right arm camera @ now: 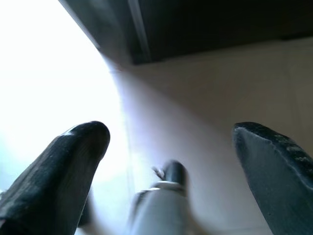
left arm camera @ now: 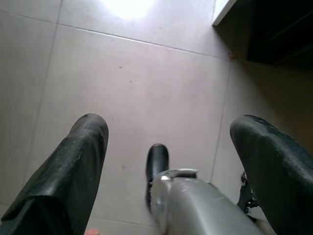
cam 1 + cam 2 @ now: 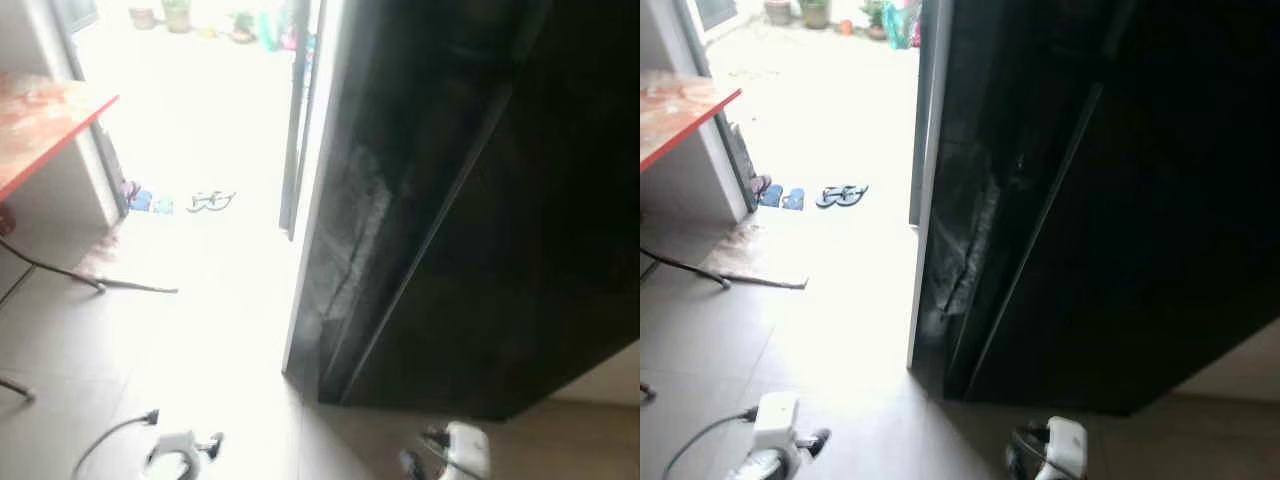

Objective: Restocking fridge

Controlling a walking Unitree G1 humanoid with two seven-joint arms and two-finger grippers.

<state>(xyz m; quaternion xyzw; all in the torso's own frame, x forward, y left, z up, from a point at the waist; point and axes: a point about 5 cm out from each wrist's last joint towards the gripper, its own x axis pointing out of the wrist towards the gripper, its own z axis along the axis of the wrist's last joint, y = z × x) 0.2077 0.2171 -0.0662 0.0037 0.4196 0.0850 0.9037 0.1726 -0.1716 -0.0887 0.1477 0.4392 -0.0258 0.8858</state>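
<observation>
From the head views we see the tall fridge (image 3: 480,200), glossy black and flat-sided, standing on pale floor tiles (image 3: 120,350) beside a glare-washed doorway; its top is cut off. A red tabletop (image 3: 40,120) juts in nearby. In its wrist view our left gripper (image 2: 168,147) hangs wide open and empty over matte tiles. Our right gripper (image 1: 171,147), blurred, is likewise spread and empty near the fridge's base.

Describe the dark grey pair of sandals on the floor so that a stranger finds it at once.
Start at the big black fridge and look to its left, at the sunlit floor by the open doorway. Two pairs of sandals lie there; the dark grey pair is nearer the fridge, the blue pair lies by the wall.
</observation>
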